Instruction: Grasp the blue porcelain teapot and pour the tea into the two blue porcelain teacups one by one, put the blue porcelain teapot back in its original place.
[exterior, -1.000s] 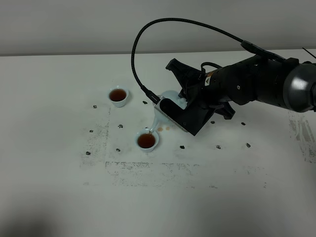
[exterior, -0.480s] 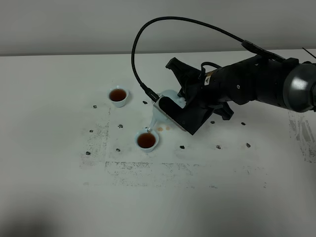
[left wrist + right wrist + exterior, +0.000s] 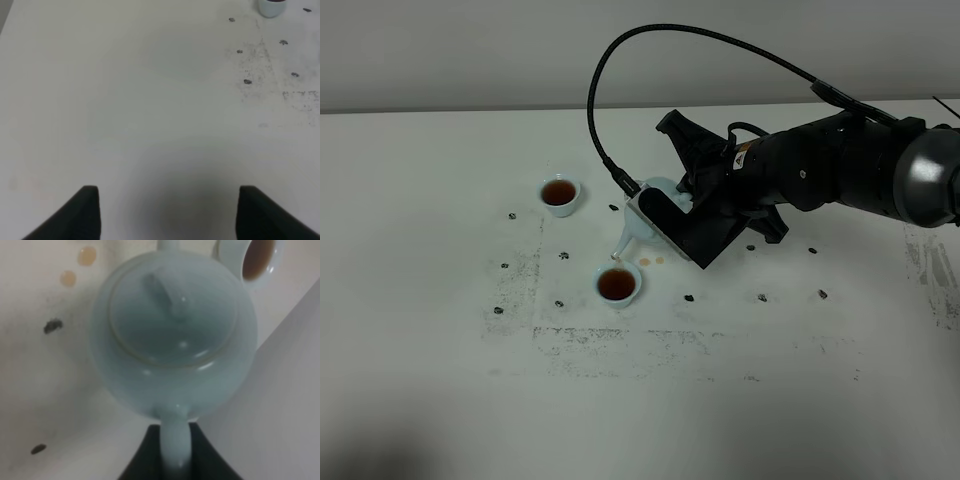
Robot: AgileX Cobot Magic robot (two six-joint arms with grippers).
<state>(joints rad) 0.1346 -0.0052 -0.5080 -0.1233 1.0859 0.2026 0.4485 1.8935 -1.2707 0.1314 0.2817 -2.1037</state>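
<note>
The blue porcelain teapot (image 3: 642,218) hangs tilted above the table in my right gripper (image 3: 670,215), spout down-left, a little above the near teacup (image 3: 618,284). In the right wrist view the teapot (image 3: 172,325) fills the frame, and the dark fingers (image 3: 205,455) are shut on its loop handle. The far teacup (image 3: 257,260) shows beside the spout. Both teacups hold brown tea; the far teacup (image 3: 560,192) stands up-left. My left gripper (image 3: 167,215) is open and empty over bare table, and is out of the exterior view.
Two small tea drops (image 3: 652,261) lie on the white table (image 3: 440,380) beside the near cup. Small dark marks (image 3: 689,297) and grey scuffs ring the work area. A black cable (image 3: 620,60) arcs above the right arm. The far cup's base shows in the left wrist view (image 3: 272,6).
The right gripper has tilted the teapot back a little, so its spout has risen away from the near cup's rim. The cups have not moved.
</note>
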